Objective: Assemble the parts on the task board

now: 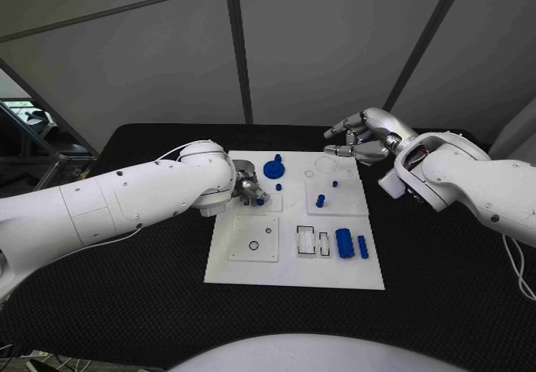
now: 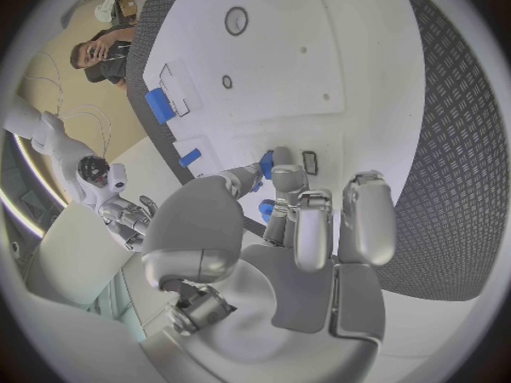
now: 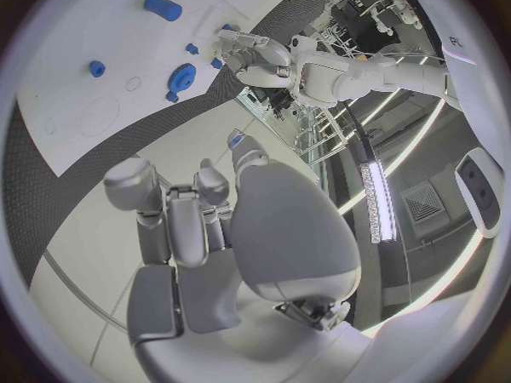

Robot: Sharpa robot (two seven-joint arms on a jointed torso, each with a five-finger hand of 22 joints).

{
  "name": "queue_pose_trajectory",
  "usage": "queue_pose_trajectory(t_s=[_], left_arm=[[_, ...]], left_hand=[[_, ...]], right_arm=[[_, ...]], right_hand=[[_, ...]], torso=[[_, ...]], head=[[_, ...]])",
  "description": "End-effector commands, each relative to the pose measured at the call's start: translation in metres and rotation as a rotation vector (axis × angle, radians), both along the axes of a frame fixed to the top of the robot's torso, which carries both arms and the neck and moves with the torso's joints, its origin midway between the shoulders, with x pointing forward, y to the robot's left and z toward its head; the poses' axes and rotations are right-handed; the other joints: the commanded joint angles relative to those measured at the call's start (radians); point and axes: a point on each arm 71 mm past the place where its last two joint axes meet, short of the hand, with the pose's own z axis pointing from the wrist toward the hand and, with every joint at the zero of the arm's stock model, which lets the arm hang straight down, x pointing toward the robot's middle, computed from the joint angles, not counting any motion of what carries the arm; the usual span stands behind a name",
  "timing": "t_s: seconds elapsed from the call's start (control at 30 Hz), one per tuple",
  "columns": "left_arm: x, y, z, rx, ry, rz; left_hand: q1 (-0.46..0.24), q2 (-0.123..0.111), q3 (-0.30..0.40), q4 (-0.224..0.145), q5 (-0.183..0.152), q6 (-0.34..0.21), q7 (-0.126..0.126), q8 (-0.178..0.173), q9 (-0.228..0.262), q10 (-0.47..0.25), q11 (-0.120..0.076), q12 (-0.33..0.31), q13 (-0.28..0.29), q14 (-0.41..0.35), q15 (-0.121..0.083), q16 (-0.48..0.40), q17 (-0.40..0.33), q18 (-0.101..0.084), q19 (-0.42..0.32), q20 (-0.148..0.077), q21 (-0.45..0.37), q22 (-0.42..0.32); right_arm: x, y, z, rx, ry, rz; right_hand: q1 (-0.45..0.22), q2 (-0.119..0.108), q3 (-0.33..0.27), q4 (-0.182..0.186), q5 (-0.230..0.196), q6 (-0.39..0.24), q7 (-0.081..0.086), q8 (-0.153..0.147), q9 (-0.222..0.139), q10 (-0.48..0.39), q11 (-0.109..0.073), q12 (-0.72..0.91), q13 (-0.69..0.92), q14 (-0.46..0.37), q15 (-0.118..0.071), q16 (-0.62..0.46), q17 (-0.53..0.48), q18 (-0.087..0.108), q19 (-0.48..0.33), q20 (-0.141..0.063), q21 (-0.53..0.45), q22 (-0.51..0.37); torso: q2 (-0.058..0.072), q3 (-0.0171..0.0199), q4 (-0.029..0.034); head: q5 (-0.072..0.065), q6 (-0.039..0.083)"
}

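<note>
The white task board (image 1: 255, 267) lies in the middle of the black table. My left hand (image 1: 248, 190) hangs over the board's far-left panel and pinches a small blue part (image 2: 266, 163) between its fingertips (image 2: 279, 157). My right hand (image 1: 366, 136) hovers over the board's far right corner with its fingers curled in and nothing in them; the right wrist view shows that hand (image 3: 203, 221) bare. A blue gear-like part (image 1: 275, 168) stands on the far left of the board. Small blue pegs (image 1: 321, 201) stand mid-board. A thick blue cylinder (image 1: 345, 242) lies at the near right.
A small panel with a ring hole (image 1: 255, 245) sits near the board's left front. Outlined slots (image 1: 306, 240) lie beside the cylinder, with a thin blue peg (image 1: 363, 247) to its right. Black table (image 1: 134, 294) surrounds the board.
</note>
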Motion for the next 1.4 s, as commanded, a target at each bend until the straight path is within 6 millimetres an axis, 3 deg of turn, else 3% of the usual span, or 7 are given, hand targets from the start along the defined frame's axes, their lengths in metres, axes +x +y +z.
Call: queue_pose_trajectory(t_s=[0.03, 0.43, 0.83, 1.4], left_arm=[[-0.0001, 0.0005, -0.001, 0.01, 0.011, -0.002], [0.001, 0.0012, -0.0011, 0.009, 0.008, 0.004], [0.0004, 0.0026, -0.0004, 0.006, 0.002, 0.01], [0.0005, 0.0037, 0.0085, -0.027, -0.031, 0.021]], left_hand=[[-0.015, -0.003, -0.011, 0.001, 0.001, 0.009, -0.001, -0.004, -0.002, 0.009, -0.002, 0.005, 0.0, 0.105, -0.01, 0.002, 0.263, -0.018, 0.008, -0.003, 0.007, 0.03], [-0.052, 0.001, -0.057, 0.023, 0.002, 0.027, -0.005, -0.005, -0.008, 0.023, -0.005, 0.009, 0.002, 0.105, -0.014, 0.002, 0.263, -0.021, 0.017, -0.007, 0.013, 0.042], [-0.084, -0.023, -0.142, 0.05, 0.004, 0.035, -0.008, -0.007, -0.013, 0.029, -0.008, 0.01, 0.0, 0.105, -0.016, 0.002, 0.263, -0.022, 0.02, -0.009, 0.013, 0.048], [-0.093, -0.029, -0.239, 0.095, 0.009, 0.036, -0.009, -0.008, -0.016, 0.03, -0.009, 0.01, -0.004, 0.105, -0.018, 0.002, 0.263, -0.021, 0.021, -0.012, 0.01, 0.049]], right_arm=[[0.0, 0.0009, 0.0008, -0.002, 0.0, 0.008], [0.0001, 0.0009, 0.0006, -0.003, 0.001, 0.008], [0.0002, 0.0004, 0.0005, -0.004, 0.002, 0.008], [0.001, -0.0002, -0.0001, -0.004, 0.002, 0.006]], right_hand=[[0.0, 0.01, 0.0, 0.009, 0.004, 0.009, 0.001, 0.007, -0.002, -0.007, -0.003, -0.005, -0.001, 0.042, -0.009, -0.007, 0.017, 0.009, -0.004, -0.003, -0.005, 0.0], [-0.002, 0.01, -0.001, 0.011, 0.005, 0.009, 0.001, 0.007, -0.002, -0.007, -0.003, -0.005, -0.001, 0.042, -0.009, -0.007, 0.016, 0.01, -0.004, -0.003, -0.006, -0.002], [-0.006, 0.009, -0.003, 0.014, 0.007, 0.009, 0.001, 0.008, -0.002, -0.009, -0.003, -0.006, -0.003, 0.041, -0.009, -0.008, 0.015, 0.01, -0.005, -0.003, -0.009, -0.005], [-0.007, 0.009, -0.003, 0.015, 0.007, 0.008, 0.001, 0.008, -0.002, -0.009, -0.003, -0.006, -0.003, 0.041, -0.009, -0.01, 0.013, 0.01, -0.006, -0.003, -0.01, -0.007]], torso=[[0.0, -0.0003, 0.0003], [0.0, -0.0003, 0.0009], [0.0, -0.0008, 0.001], [0.0, -0.0008, 0.0011]], head=[[-0.001, 0.0], [-0.003, -0.001], [-0.003, -0.002], [-0.002, 0.001]])
